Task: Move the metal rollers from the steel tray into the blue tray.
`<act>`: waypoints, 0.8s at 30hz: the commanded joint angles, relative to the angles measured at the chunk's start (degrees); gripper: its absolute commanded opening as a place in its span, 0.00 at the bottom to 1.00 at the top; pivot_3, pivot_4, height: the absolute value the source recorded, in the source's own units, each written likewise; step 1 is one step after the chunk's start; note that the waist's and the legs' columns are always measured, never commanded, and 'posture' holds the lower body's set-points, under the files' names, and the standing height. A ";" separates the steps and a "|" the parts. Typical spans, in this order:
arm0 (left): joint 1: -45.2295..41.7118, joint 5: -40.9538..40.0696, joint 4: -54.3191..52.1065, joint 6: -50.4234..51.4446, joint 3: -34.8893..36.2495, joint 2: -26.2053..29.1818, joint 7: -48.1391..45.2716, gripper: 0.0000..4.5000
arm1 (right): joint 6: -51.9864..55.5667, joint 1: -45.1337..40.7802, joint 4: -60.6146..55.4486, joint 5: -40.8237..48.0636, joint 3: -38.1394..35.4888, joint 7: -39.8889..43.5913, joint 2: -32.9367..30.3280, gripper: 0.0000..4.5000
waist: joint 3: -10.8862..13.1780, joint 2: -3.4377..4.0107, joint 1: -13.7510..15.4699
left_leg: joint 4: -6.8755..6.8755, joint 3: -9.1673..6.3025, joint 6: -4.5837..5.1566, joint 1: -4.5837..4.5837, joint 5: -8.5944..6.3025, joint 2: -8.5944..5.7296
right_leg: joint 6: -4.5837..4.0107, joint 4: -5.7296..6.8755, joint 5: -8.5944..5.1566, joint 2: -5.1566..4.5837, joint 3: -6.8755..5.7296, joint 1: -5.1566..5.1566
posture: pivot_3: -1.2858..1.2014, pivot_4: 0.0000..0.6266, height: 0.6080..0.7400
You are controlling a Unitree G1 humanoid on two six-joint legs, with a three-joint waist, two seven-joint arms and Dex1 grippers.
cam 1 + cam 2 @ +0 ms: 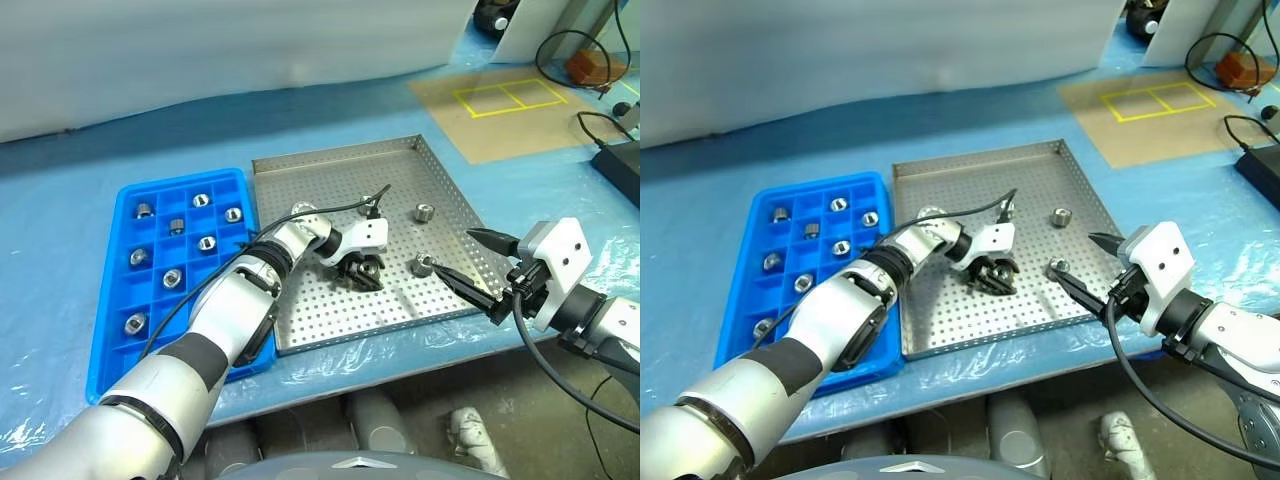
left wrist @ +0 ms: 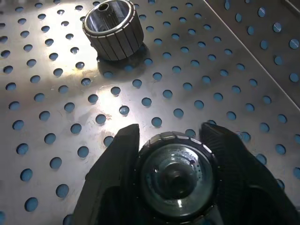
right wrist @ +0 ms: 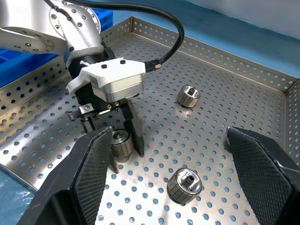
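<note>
One roller is being pinched in the left tool low on the steel tray, and it can slip out on the way to the blue tray, while the right tool waits spread wide.

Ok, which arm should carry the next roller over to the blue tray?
Left, probably: the left gripper is already closing on a roller in the steel tray, on the blue tray's side. The right gripper hangs open, holding nothing.
</note>
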 commanded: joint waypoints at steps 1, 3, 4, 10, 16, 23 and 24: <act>-0.95 -1.65 -0.51 -0.42 1.73 -0.05 -1.12 0.44 | -1.51 -1.34 0.12 -0.18 0.74 0.01 -0.70 0.90 | 0.00 0.00 -0.06 | -0.01 0.00 0.01 -0.01 0.00 0.00 | 0.01 0.00 0.00 0.00 -0.01 -0.01 | 0.23 0.24 1.00; -2.03 -3.08 -0.87 0.32 3.22 0.32 -1.63 0.44 | -1.83 -2.19 0.77 -0.32 1.81 0.26 -0.79 0.90 | 0.00 0.00 -0.03 | -0.02 -0.01 0.04 -0.06 0.02 0.00 | 0.02 0.00 -0.01 0.00 -0.02 -0.04 | 0.24 0.24 1.00; -2.38 -3.58 -1.06 0.36 3.83 0.46 -1.97 0.44 | -1.94 -2.57 1.08 -0.40 2.22 0.36 -0.84 0.90 | 0.00 0.00 -0.01 | -0.01 0.00 0.06 -0.08 0.02 0.00 | 0.02 0.00 -0.01 -0.01 -0.02 -0.06 | 0.24 0.24 1.00; -8.32 -11.18 -3.50 3.22 11.58 3.66 -5.42 0.44 | -4.17 -8.72 6.07 -1.91 8.32 2.55 -1.63 0.90 | 0.01 0.00 0.49 | 0.04 0.00 0.08 -0.14 0.02 -0.03 | 0.01 0.05 0.00 -0.05 -0.02 -0.10 | 0.28 0.24 1.00; -12.64 -15.63 -5.58 6.78 16.12 10.93 -8.86 0.44 | -8.01 -16.73 13.22 -4.67 16.37 6.21 -0.97 0.90 | 0.02 0.00 1.33 | -0.06 0.00 0.07 -0.09 0.02 -0.02 | 0.02 0.08 0.00 -0.05 -0.03 -0.12 | 0.33 0.24 1.00; -8.91 -17.21 -10.57 11.03 16.87 20.61 -11.07 0.44 | -13.97 -28.06 24.43 -8.33 26.82 12.39 2.93 0.90 | 0.05 0.02 5.36 | -0.15 0.01 -0.02 -0.01 0.09 0.09 | 0.01 0.30 0.00 0.03 -0.03 -0.23 | 0.41 0.24 1.00; -7.94 -17.58 -11.90 12.15 16.92 21.98 -11.42 0.44 | -14.91 -29.71 26.26 -8.90 28.09 13.45 3.66 0.90 | 0.06 0.03 6.33 | -0.18 0.03 -0.05 0.00 0.11 0.08 | 0.00 0.31 0.01 0.02 0.00 -0.26 | 0.42 0.24 1.00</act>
